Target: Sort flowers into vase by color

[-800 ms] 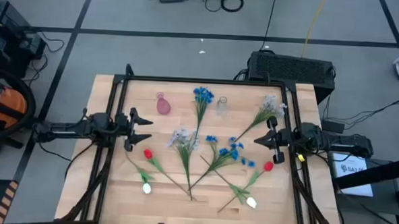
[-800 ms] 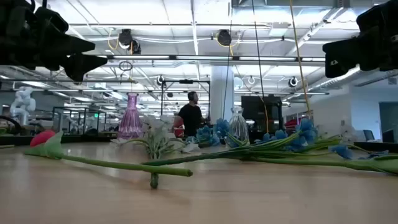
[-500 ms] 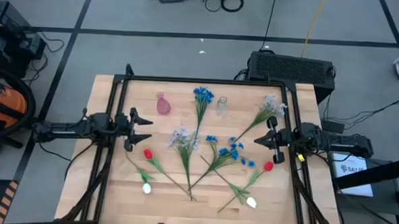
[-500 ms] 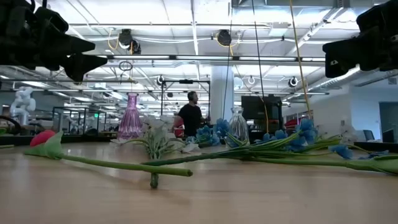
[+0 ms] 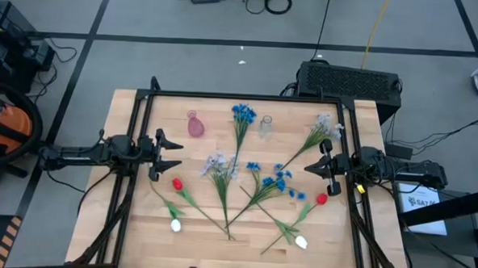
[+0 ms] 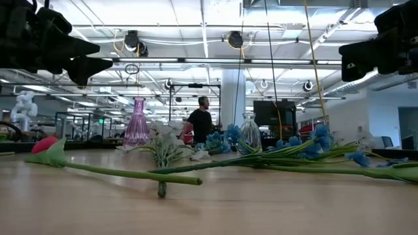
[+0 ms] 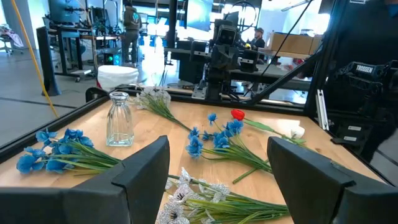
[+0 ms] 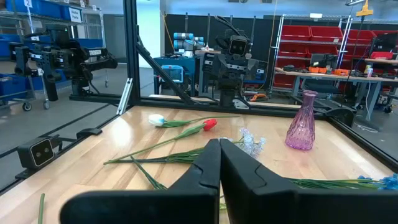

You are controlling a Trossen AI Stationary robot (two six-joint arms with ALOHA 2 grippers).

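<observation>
Several artificial flowers lie flat on the wooden table. They are a blue cluster (image 5: 241, 114), two lavender-white sprays (image 5: 327, 124) (image 5: 219, 165), more blue clusters (image 5: 273, 177), two red tulip buds (image 5: 177, 183) (image 5: 321, 199) and two white tulip buds (image 5: 176, 225) (image 5: 300, 242). A pink vase (image 5: 196, 126) and a clear vase (image 5: 266, 125) stand upright near the far edge. My left gripper (image 5: 177, 155) (image 7: 217, 168) hovers open above the table's left side. Over the right side, my right gripper (image 5: 307, 168) (image 8: 219, 149) hovers shut. Neither touches anything.
A black frame (image 5: 249, 97) runs around the table top. The low view shows both arms high above the table, and a person (image 6: 199, 124) stands far off in the room behind. Bare wood (image 5: 209, 254) lies along the near edge.
</observation>
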